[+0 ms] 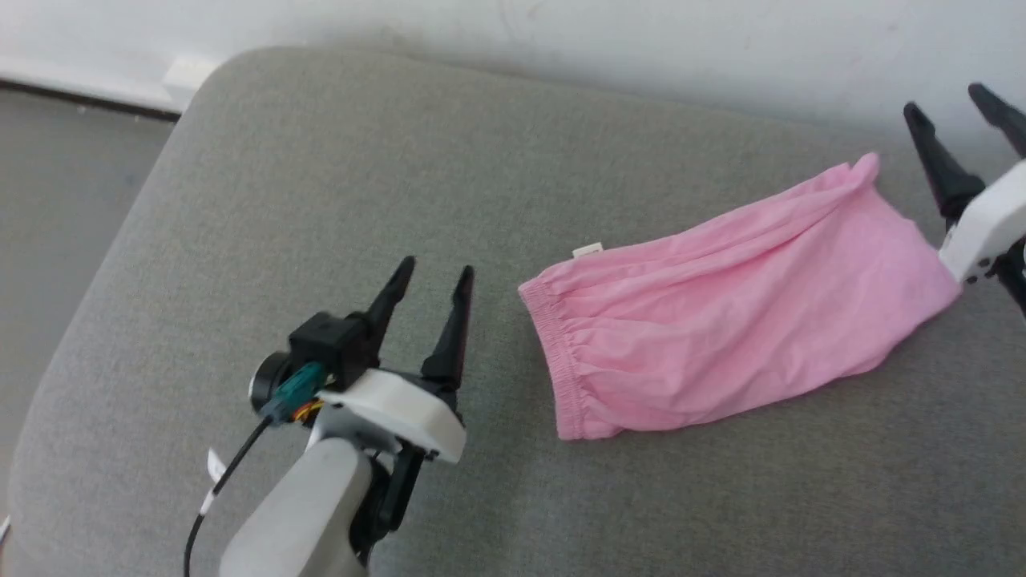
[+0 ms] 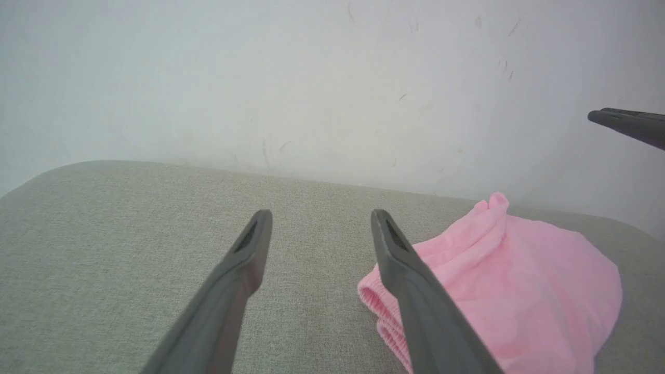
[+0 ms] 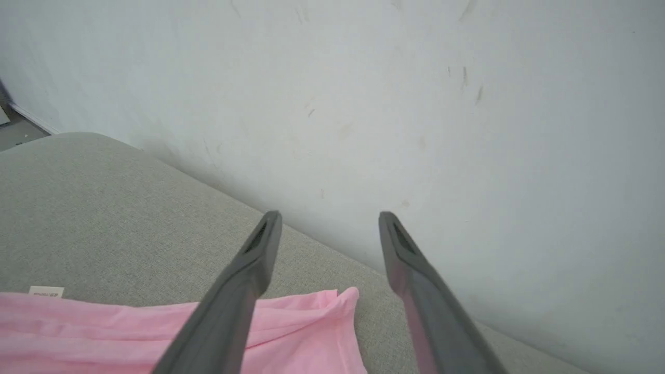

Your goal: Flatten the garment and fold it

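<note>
The garment (image 1: 721,320) is a light pink pair of shorts lying on the grey cushion (image 1: 337,176), folded lengthwise, its gathered waistband at the left end and a small white label (image 1: 587,250) poking out. My left gripper (image 1: 434,275) hovers open just left of the waistband, holding nothing. My right gripper (image 1: 954,100) stands open by the garment's far right end, also empty. The left wrist view shows the garment (image 2: 519,291) right of my left gripper (image 2: 321,217). In the right wrist view the garment (image 3: 301,322) lies below my right gripper (image 3: 329,217).
A white wall (image 1: 641,40) runs along the cushion's far edge. Grey floor (image 1: 56,200) lies past the cushion's rounded left edge. Bare cushion surface stretches left of and in front of the garment.
</note>
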{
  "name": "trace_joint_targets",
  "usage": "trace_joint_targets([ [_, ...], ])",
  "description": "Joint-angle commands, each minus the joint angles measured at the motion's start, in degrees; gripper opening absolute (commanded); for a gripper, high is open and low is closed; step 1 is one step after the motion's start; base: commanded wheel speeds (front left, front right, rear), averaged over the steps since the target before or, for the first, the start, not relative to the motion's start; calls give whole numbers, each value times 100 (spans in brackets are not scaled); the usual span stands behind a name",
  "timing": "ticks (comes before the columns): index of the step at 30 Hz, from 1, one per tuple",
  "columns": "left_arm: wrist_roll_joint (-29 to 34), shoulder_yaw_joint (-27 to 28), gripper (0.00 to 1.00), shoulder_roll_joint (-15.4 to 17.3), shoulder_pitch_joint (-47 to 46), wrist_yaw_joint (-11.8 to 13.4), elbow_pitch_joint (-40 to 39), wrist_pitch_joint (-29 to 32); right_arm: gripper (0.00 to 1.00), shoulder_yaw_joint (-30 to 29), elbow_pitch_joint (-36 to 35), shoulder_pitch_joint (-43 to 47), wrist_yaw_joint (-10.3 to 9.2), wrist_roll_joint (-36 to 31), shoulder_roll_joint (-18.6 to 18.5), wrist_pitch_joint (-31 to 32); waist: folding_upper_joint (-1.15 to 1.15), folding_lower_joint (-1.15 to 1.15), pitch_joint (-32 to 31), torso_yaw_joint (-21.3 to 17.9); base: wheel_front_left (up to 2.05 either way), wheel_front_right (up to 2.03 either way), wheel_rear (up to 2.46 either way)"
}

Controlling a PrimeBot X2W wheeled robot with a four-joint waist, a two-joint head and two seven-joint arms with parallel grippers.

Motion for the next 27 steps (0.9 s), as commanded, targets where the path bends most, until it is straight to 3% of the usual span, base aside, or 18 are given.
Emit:
trace_joint_targets([
  [1, -15, 84, 100, 32, 174, 75, -96, -27, 100, 13, -56, 174, -6, -32, -18, -151, -1, 2, -515, -379, 0, 0, 0],
  [8, 139, 688, 100, 30, 1257, 382, -813, -31, 100, -406, -623, 1303, -6, -281, 97, -784, -1, 2, -958, -738, 0, 0, 0],
  [14, 52, 644, 100, -108, 2023, 364, -804, 63, 100, -1651, -1392, 2715, -6, -733, 663, -867, -1, 2, -1078, -990, 0, 0, 0],
  [19, -78, 317, 100, -150, 2084, 260, -556, 712, 100, -2636, -2254, 3800, -6, -1223, 1404, -862, -1, 2, -987, -1224, 0, 0, 0],
  [23, -144, 224, 100, -207, 1893, 329, -361, 1174, 100, -2959, -2879, 4263, -6, -1501, 1835, -634, -1, 2, -818, -1437, 0, 0, 0],
  [27, -163, 253, 100, -282, 1612, 491, -133, 1446, 100, -3035, -3292, 4403, -6, -1631, 1993, -405, -1, 2, -624, -1615, 0, 0, 0],
])
